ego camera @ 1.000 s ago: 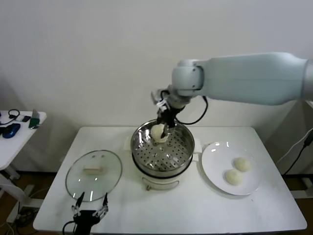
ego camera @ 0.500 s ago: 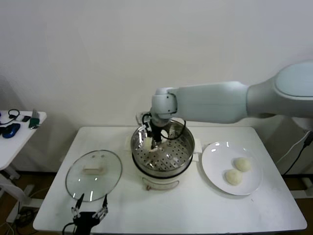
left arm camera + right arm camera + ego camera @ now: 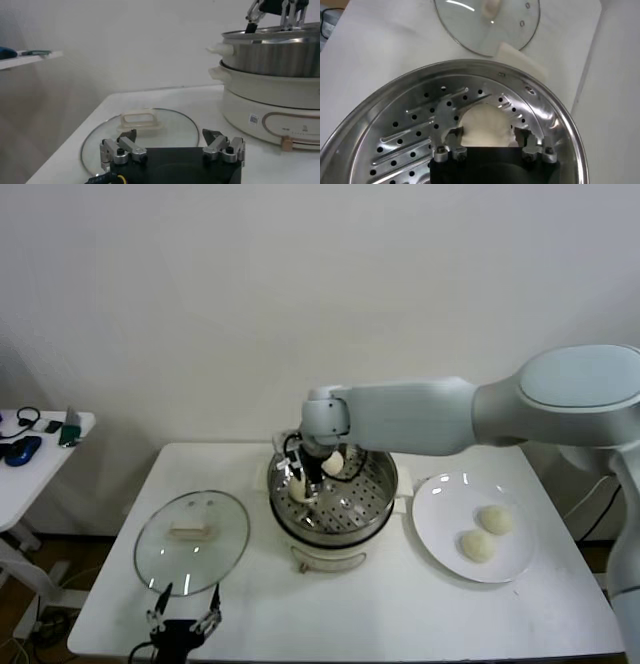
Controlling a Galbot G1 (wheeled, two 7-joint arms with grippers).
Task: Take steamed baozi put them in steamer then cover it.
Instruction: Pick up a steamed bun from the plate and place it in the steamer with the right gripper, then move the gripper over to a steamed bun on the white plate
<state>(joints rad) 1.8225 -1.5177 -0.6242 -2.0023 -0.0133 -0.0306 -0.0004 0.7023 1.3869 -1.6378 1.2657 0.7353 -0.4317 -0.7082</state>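
Jaws of right gripper (image 3: 489,142) spread around baozi (image 3: 485,125) on steamer (image 3: 372,502) floor, frame centre. Two baozi (image 3: 486,532) on plate (image 3: 438,534), right. Cover (image 3: 190,536) lower left; left gripper (image 3: 183,612) jaws wide, holding nothing.

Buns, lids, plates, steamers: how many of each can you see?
Buns: 4
Lid: 1
Plate: 1
Steamer: 1
Total: 7
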